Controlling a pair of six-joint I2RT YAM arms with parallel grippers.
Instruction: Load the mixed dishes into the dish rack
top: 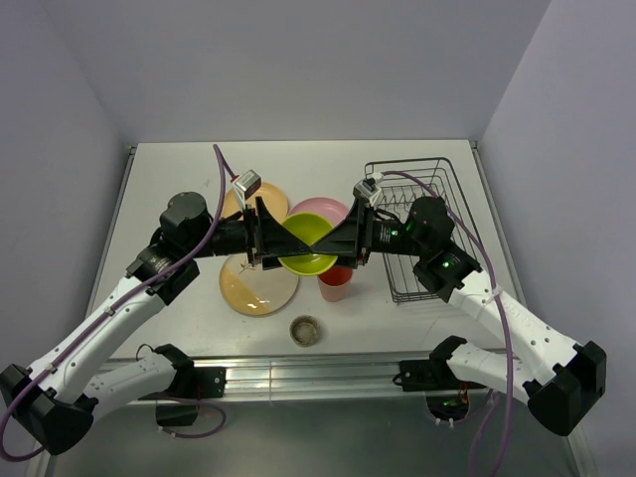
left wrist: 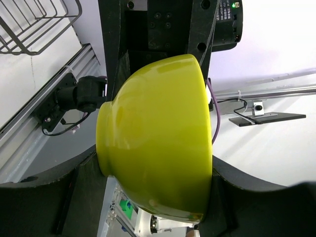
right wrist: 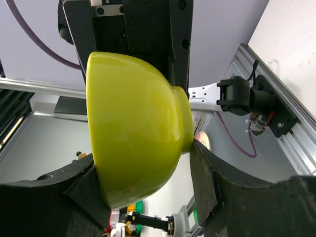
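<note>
Both grippers are facing each other over the middle of the table (top: 169, 179). The left gripper (top: 283, 239) and the right gripper (top: 338, 241) are each standing wide and pressing on the green bowl (top: 306, 261), which is hanging in the air between them. In the left wrist view the arm's own fingers (left wrist: 81, 192) are bracketing the bowl (left wrist: 158, 138) from foot to rim. The right wrist view is showing the same, with one finger (right wrist: 212, 182) touching the foot ring. Which arm is bearing the weight I cannot tell.

Dishes are crowding the space underneath. The orange plate (top: 276, 206) is lying beneath the left arm and is partly covered by it. The pink plate (top: 316, 206) is lying just behind the bowl, with its near half hidden. The cream plate (top: 256, 288) is lying flat at near left, its far edge running under the left gripper. The pink cup (top: 336, 285) is showing just below the bowl's near rim, its top partly covered. The grey bowl (top: 306, 330) is sitting apart, near the front edge. The rack (top: 402, 278) is lying at right, with the right arm crossing over it.

The green bowl is looking glossy and smooth, rounded, with a short foot and bright highlights. The fingers are looking matte black, and the rack is thin dark wire. A purple cable (top: 221, 169) is looping above the left arm.

From above, black fingers are crossing the bowl's inside. In both wrist views the bowl is filling the middle of the frame and hiding the opposite gripper's fingertips.
</note>
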